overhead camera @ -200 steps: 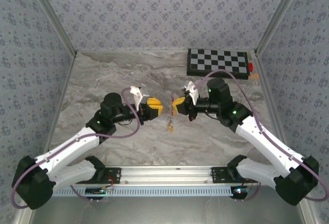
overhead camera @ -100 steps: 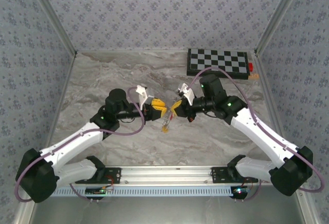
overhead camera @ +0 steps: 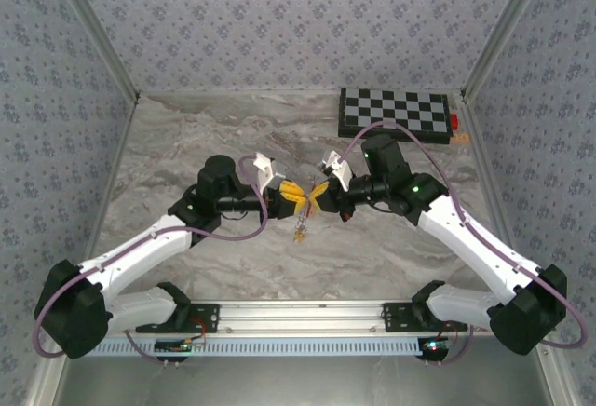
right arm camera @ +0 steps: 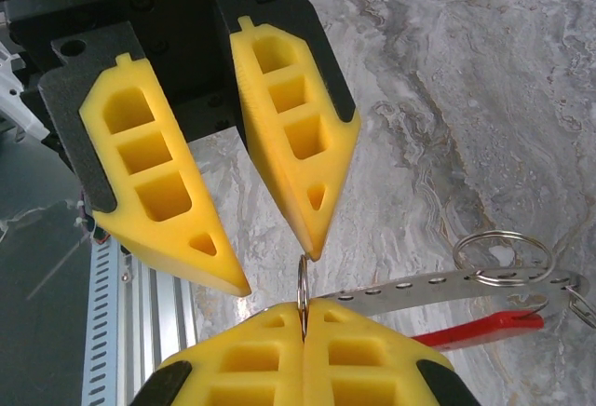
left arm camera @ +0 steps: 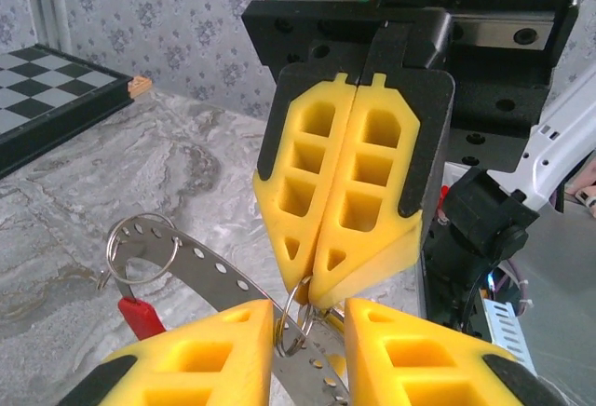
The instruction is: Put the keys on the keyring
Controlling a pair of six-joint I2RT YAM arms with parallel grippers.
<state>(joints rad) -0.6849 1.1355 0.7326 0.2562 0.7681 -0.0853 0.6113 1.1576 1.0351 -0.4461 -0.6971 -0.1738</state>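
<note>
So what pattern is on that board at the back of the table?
The board has black and white checks; the overhead view shows it best.

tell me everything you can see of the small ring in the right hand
The ring is a thin silvery metal loop, edge-on in the right wrist view. The shut right hand pinches one edge; the rest stands in the gap of the open left hand. A perforated metal strip runs from it.

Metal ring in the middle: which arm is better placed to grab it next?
Left: the left gripper stands open around the ring, which the right gripper holds pinched shut.
</note>
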